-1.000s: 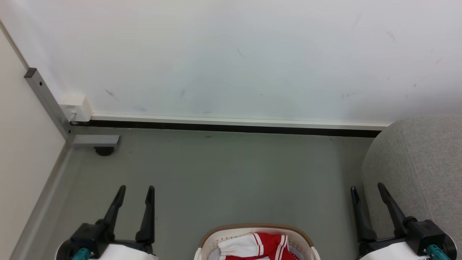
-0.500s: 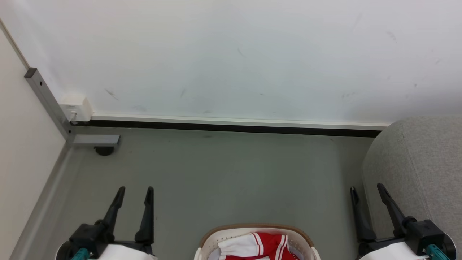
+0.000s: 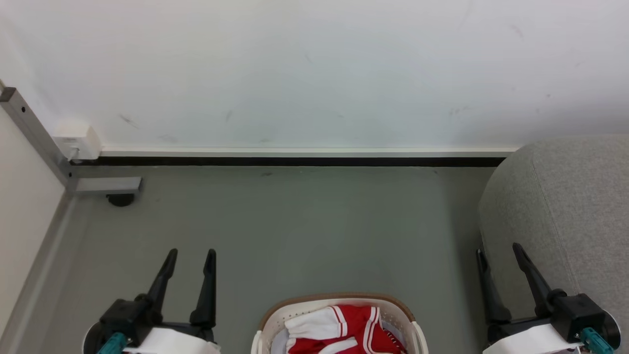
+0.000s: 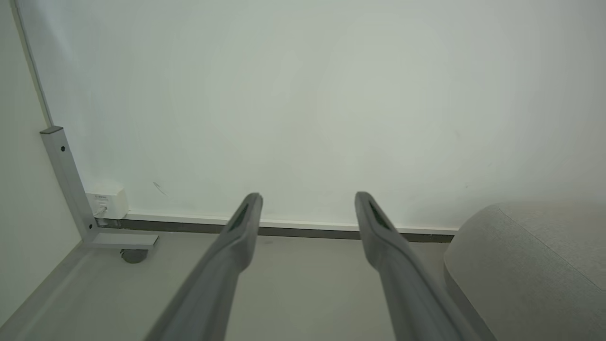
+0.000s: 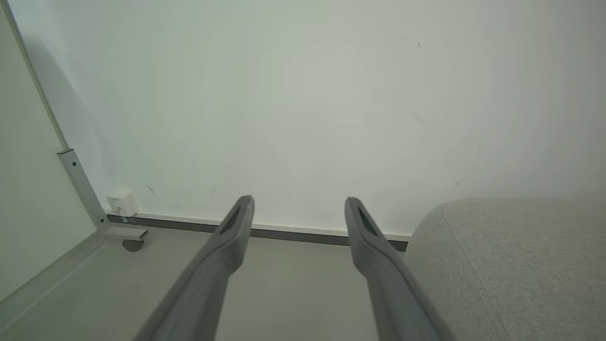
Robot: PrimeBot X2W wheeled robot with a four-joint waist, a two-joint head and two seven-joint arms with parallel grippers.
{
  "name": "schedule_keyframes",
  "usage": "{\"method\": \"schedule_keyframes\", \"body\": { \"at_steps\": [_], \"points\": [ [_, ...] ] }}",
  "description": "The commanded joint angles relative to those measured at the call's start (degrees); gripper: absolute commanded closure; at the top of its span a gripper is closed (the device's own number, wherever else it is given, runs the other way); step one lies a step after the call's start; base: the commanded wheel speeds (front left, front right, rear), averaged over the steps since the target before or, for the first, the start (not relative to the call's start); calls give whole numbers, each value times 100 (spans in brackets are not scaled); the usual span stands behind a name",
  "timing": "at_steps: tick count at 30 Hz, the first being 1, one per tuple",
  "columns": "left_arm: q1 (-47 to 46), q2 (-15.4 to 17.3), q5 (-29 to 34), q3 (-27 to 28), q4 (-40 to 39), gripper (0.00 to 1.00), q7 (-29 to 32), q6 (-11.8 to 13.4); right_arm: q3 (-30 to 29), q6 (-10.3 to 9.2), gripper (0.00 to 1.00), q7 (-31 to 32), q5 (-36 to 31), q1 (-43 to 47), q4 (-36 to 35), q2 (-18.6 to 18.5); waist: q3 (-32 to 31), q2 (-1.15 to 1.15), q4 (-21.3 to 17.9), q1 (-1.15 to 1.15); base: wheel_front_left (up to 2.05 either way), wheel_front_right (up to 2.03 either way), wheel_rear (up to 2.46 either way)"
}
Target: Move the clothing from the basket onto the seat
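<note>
The basket (image 3: 275,312), white with a brown rim, stands on the floor at the bottom middle of the head view. Red and white clothing (image 3: 344,329) lies heaped inside it. The grey seat (image 3: 565,206) rises at the right edge; it also shows in the left wrist view (image 4: 535,265) and the right wrist view (image 5: 511,255). My left gripper (image 3: 191,254) hangs open and empty to the left of the basket. My right gripper (image 3: 497,249) is open and empty to the basket's right, in front of the seat's side. Both wrist views look along spread fingers (image 4: 241,232) (image 5: 236,227) toward the wall.
A white wall with a dark skirting strip (image 3: 295,161) closes the far side. A grey metal post with a foot and castor (image 3: 118,196) and a small white socket box (image 3: 76,140) stand in the left corner. Grey floor (image 3: 295,226) stretches between basket and wall.
The whole head picture has shifted: the camera tilted down and turned slightly right, so more of the basket and seat shows. The grippers stay open in the same rest pose.
</note>
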Motion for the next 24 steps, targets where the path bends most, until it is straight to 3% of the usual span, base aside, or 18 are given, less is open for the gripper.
{"method": "schedule_keyframes", "body": {
  "at_steps": [1, 13, 24],
  "points": [
    [-66, 55, -63, -3, 12, 0, -5, 7, 2, -12, 0, -11, -63, -90, -33, -32, 91, 0, -80, 0, 0, 0, 0],
    [-456, 400, -253, -454, 291, 0, -5, 7, -14, -12, 0, -8, 27, -327, -240, -29, 874, 0, -748, 0, 0, 0, 0],
    [-1072, 909, -504, -1321, 1177, 0, -5, 7, -59, -12, 0, -6, 236, -565, -537, -27, 1745, 0, -1355, 0, 0, 0, 0]
  ]
}}
